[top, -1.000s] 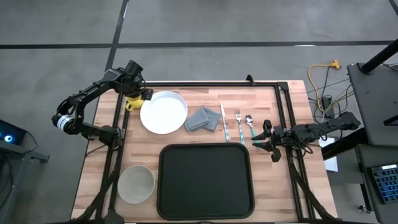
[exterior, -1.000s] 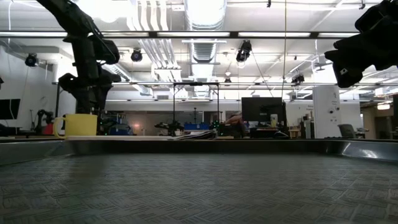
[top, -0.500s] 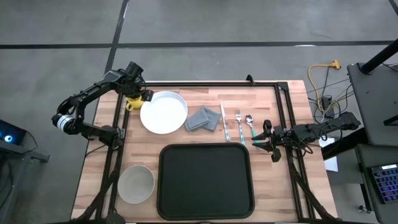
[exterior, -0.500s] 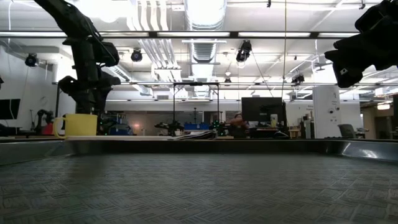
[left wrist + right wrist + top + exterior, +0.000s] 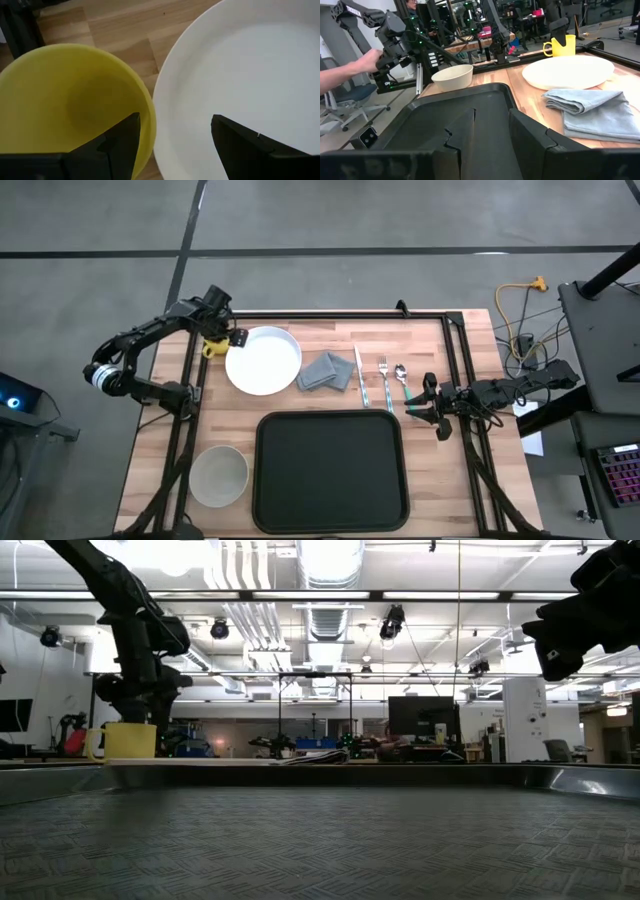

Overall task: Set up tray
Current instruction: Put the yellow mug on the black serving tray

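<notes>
Hovering over the yellow ceramic mug [image 5: 211, 346] at the table's far left corner, the left gripper [image 5: 222, 330] has its fingers apart, one straddling the mug's rim beside the round white plate [image 5: 263, 360]. Compared with a second ago it has sunk lower onto the mug, so a grasp looks imminent. The right gripper [image 5: 421, 401] has not moved, fingers apart, beside the cutlery. The large black rectangular tray [image 5: 331, 470] sits empty at the near centre.
</notes>
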Tool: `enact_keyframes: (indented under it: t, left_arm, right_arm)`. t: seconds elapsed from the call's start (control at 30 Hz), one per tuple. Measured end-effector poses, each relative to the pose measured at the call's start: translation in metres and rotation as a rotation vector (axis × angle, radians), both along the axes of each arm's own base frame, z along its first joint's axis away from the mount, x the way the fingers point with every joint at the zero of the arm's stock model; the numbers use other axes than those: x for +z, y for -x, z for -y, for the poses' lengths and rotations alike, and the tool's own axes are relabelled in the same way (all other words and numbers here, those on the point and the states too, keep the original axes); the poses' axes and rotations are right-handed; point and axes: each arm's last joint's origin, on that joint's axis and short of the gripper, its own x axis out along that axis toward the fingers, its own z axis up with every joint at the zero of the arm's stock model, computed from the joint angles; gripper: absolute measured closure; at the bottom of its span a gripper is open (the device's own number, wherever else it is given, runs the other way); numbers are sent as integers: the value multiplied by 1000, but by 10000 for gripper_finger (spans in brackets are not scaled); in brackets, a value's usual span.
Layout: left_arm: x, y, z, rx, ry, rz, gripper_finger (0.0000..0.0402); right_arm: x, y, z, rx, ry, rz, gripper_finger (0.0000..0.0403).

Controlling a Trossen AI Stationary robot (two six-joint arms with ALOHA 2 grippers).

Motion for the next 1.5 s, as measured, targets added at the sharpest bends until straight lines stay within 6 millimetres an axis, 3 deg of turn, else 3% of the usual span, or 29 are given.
enact_keyframes:
  t: [0.27, 1.03, 1.2, 1.37, 1.5]
  left_arm:
    - [-9, 1, 4, -77, 9, -33, 178]
    - [-10, 0, 2, -47, -9, -8, 181]
    - [-13, 1, 4, -53, 1, -16, 241]
    - [-14, 2, 4, -53, 3, -18, 376]
    - [-13, 1, 3, -53, -8, -18, 395]
  right_arm:
    - [0, 0, 0, 0, 0, 0, 291]
    - [0, 0, 0, 0, 0, -1, 291]
    - [0, 0, 0, 0, 0, 0, 291]
    - [0, 0, 0, 0, 0, 0, 291]
    - [0, 0, 0, 0, 0, 0, 291]
